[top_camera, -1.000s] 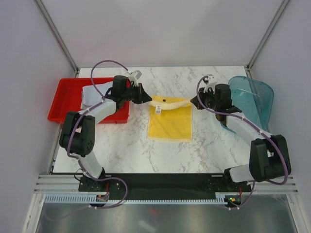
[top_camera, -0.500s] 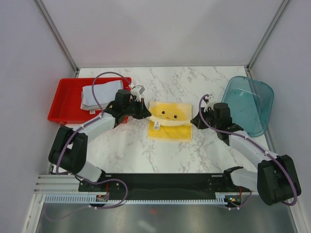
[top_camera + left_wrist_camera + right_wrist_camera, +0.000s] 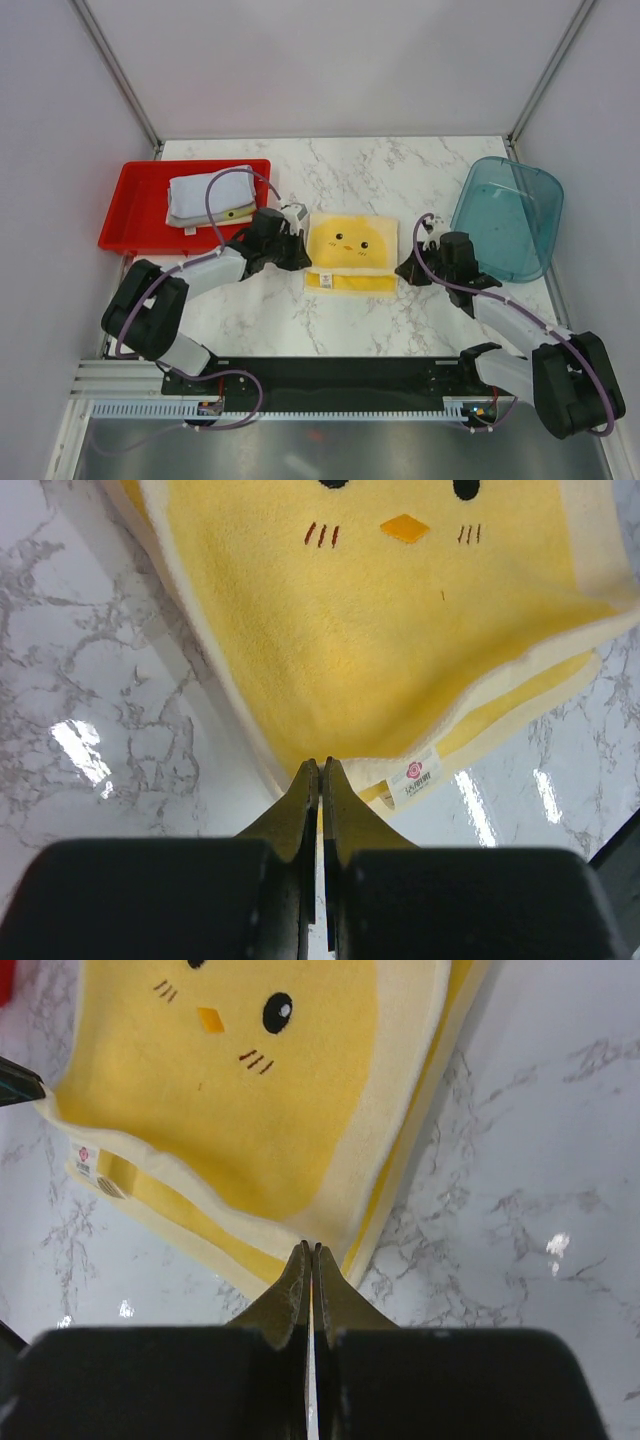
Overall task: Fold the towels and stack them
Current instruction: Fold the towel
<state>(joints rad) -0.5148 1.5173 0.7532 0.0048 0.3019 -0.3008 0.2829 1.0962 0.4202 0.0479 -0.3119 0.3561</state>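
A yellow towel [image 3: 350, 250] with a chick face lies folded in half on the marble table, cream border and label at its near edge. My left gripper [image 3: 303, 258] is shut on the top layer's near left corner, low over the table; the left wrist view shows the gripper [image 3: 321, 765] pinching the towel [image 3: 400, 630] edge. My right gripper [image 3: 402, 270] is shut on the near right corner; the right wrist view shows the gripper [image 3: 311, 1250] closed on the towel [image 3: 250, 1090] border. A folded light grey towel [image 3: 210, 197] lies in the red tray.
The red tray [image 3: 130, 235] sits at the back left of the table. A translucent teal basket [image 3: 505, 215] stands at the back right, close beside my right arm. The table's walls rise on both sides and behind.
Both grippers moved toward the near side and down, carrying the towel's far edge over itself. The towel went from hanging open to folded in half, chick face up.
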